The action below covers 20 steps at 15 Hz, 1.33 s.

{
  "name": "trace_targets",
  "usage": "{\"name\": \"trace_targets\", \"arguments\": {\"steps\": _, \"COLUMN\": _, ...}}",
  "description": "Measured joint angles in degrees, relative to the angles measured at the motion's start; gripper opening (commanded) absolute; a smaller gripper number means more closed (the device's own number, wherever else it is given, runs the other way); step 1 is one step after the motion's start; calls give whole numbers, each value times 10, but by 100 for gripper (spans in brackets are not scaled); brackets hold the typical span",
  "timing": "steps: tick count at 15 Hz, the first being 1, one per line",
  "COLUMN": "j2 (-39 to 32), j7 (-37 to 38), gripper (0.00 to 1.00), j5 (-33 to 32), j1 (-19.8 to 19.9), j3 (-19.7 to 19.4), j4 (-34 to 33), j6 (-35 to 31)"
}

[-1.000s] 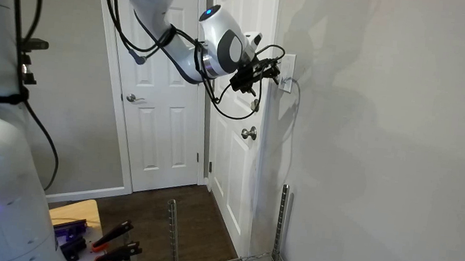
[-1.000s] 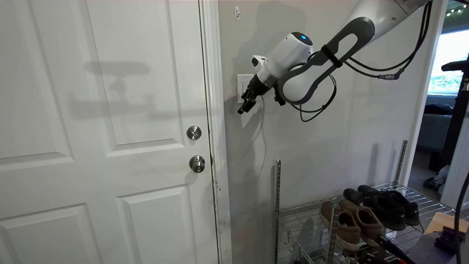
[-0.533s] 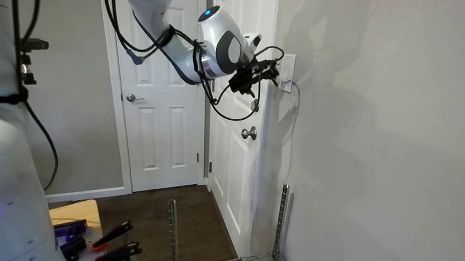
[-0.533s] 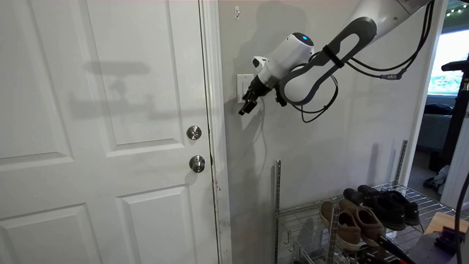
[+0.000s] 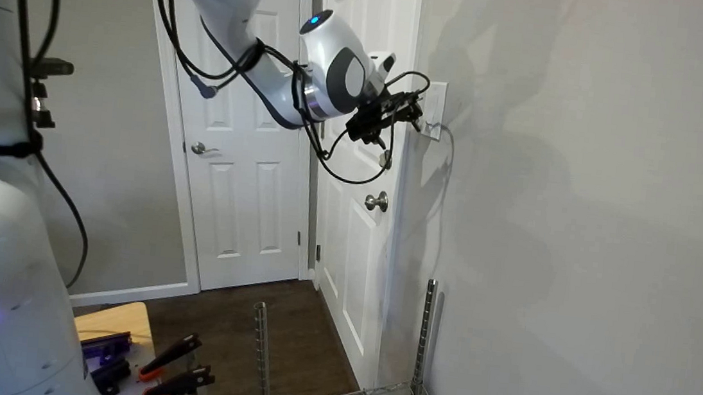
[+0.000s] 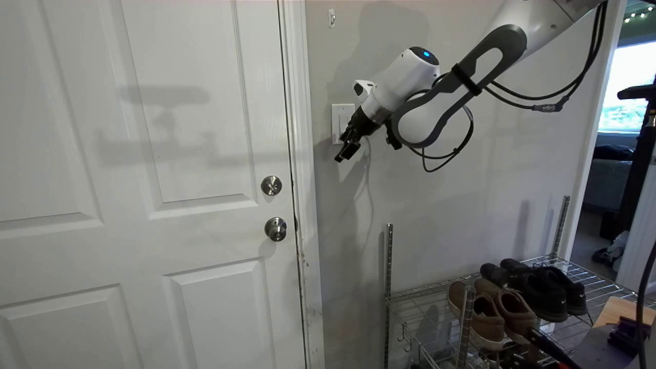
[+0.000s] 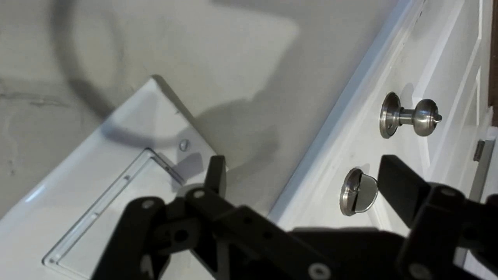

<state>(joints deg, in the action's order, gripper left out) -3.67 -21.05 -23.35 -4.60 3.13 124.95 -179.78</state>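
My gripper [image 7: 304, 163] stands open with nothing between its black fingers. Nearest to it is a white light switch plate [image 7: 128, 171] on the grey wall, beside and partly behind the left finger [image 7: 215, 175] in the wrist view. I cannot tell whether that finger touches the plate. A silver deadbolt thumb-turn [image 7: 365, 193] shows farther back through the gap, on the white door, with a round doorknob [image 7: 426, 116] near it. In an exterior view the gripper [image 6: 339, 156] points down and toward the door, in front of the lower part of the switch plate [image 6: 336, 115].
A white door [image 6: 205, 241] with its frame [image 6: 307, 205] stands beside the wall. Below the arm is a wire rack [image 6: 420, 302] with brown shoes [image 6: 487, 318] and black shoes [image 6: 548, 292]. Black-and-orange clamps [image 5: 179, 384] sit near the robot's base. Cables [image 5: 353, 180] hang in loops from the wrist.
Over the last second my gripper and wrist have sunk very slightly along the wall, in both exterior views. The door, switch plate and rack look the same.
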Motion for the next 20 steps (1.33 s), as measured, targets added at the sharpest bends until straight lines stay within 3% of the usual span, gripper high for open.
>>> {"name": "trace_targets", "arguments": {"steps": 7, "j2": -34, "j7": 0, "gripper": 100, "j5": 0, "j1": 1, "j3": -4, "j4": -42, "j6": 1}}
{"name": "trace_targets", "arguments": {"steps": 20, "j2": -40, "j7": 0, "gripper": 100, "j5": -2, "j1": -9, "j3": -15, "j4": -52, "j6": 1}}
